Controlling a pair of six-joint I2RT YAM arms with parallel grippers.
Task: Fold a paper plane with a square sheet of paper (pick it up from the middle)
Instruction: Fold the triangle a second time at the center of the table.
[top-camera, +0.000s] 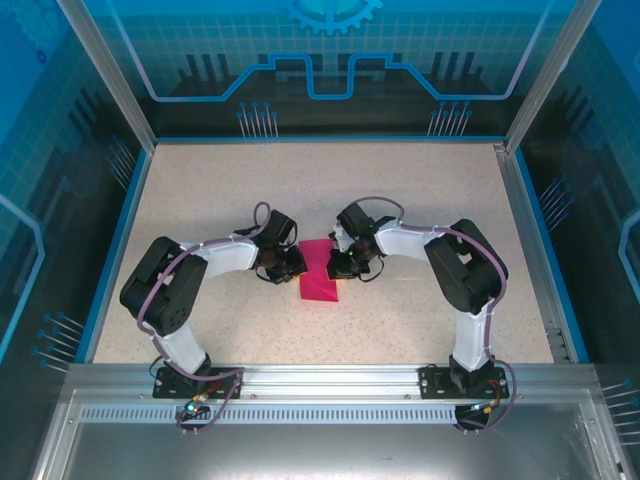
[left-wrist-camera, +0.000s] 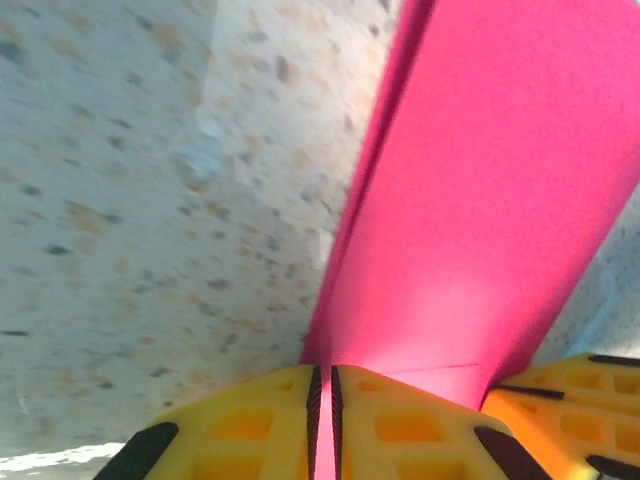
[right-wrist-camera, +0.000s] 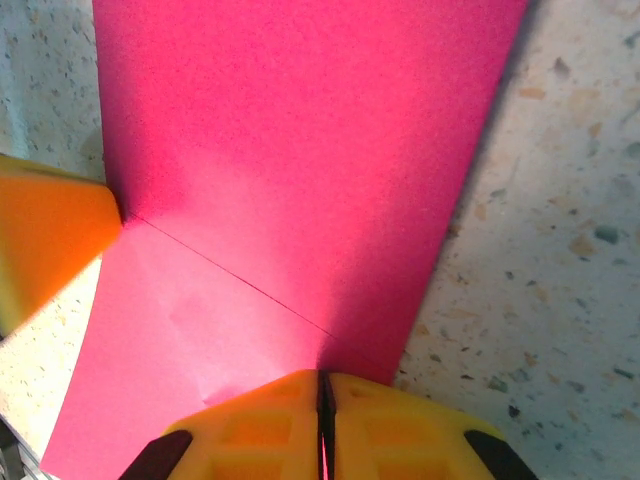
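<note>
Evidently left claw (left-wrist-camera: 322, 380) and right claw (right-wrist-camera: 324, 382) each pinch the apparently folded square sheet of paper (top-camera: 320, 282).

Left arm (top-camera: 190, 275) and right arm (top-camera: 455, 255) bend inward; left gripper (left-wrist-camera: 322, 390) and right gripper (right-wrist-camera: 324, 390) each clamp the pink paper (right-wrist-camera: 300, 150) between closed fingers.

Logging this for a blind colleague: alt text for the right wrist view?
Pink paper with a diagonal crease is pinched at its near edge between the shut yellow right fingers, over a speckled table. Another yellow finger touches the paper's left edge.
</note>
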